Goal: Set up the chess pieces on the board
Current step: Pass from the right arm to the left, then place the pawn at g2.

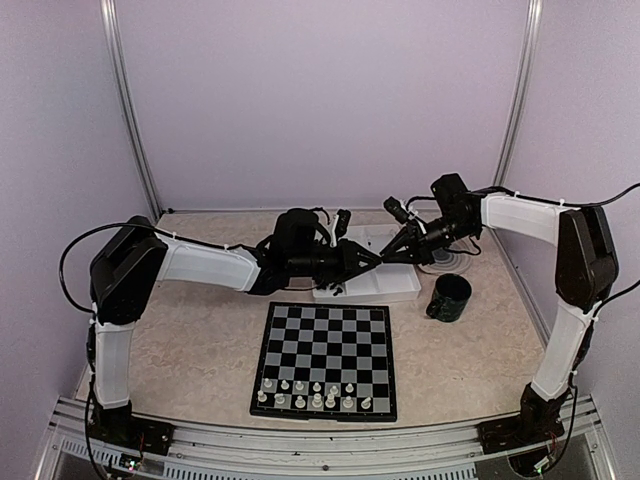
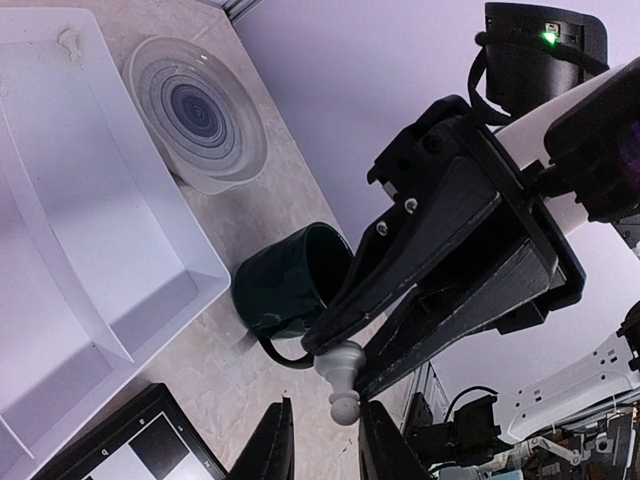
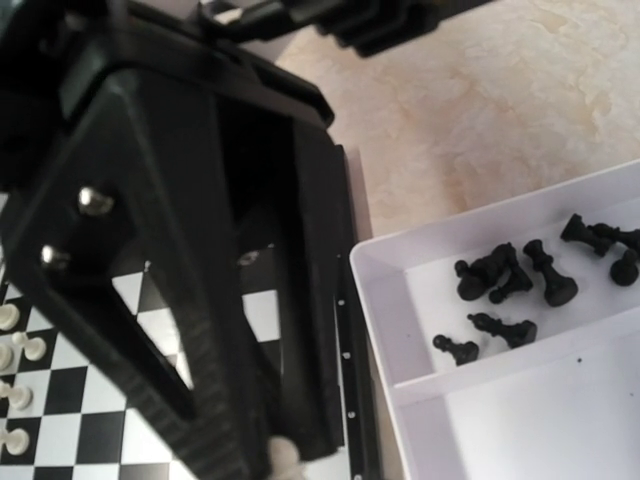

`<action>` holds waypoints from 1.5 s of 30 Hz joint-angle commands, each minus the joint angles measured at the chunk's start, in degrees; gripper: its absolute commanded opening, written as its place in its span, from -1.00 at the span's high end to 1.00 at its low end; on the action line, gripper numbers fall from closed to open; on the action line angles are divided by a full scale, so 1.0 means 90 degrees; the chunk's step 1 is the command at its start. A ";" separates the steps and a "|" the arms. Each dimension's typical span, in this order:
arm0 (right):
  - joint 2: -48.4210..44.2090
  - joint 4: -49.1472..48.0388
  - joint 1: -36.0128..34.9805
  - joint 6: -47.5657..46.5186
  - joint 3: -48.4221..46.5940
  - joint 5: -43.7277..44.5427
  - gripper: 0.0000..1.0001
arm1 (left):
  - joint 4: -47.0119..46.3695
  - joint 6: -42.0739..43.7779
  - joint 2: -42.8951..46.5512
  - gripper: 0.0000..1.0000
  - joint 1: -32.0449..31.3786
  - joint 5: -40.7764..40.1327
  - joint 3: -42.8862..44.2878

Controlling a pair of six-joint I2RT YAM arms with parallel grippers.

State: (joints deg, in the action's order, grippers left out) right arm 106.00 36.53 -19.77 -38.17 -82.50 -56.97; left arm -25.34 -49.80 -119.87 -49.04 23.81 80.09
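Top external: high behind near edge of table (image 1: 200,340), looks down and forward over whole board (image 1: 325,340), tray (image 1: 380,293), mug (image 1: 449,298). Left wrist: close, faces right gripper (image 2: 345,365), tray and mug beyond. Right wrist: very close, faces left gripper (image 3: 275,455), board and tray below. Wrist views share white piece (image 2: 343,385); all share tray

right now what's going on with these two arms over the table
The right gripper is shut on a small white chess piece, holding it in the air over the white rectangular plastic tray. The left gripper is right at it, jaws apart either side of one end, which looks like a handover. On the black and grey checked board, white pieces stand in the two near rows; black pieces lie in the tray.
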 commanded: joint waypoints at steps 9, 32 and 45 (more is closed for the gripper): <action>-0.0083 0.0334 -0.0157 -0.0293 -0.0034 -0.0376 0.74 | -0.0280 0.0092 -0.0118 0.72 0.0022 0.0141 0.0188; -0.0936 0.0360 0.0698 -0.0258 0.0203 -0.0103 -0.10 | 0.6500 0.3499 0.1469 0.87 -0.0633 -0.0738 0.0741; -0.0520 0.0422 0.0693 -0.0464 0.0492 0.0133 -0.36 | 0.8865 0.4526 0.0908 0.92 -0.1885 -0.1120 0.1735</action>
State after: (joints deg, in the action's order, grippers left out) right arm 100.38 40.45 -13.41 -41.12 -79.77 -56.45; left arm 47.57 -14.04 -108.68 -64.12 14.28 90.78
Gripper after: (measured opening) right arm 0.678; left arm 0.055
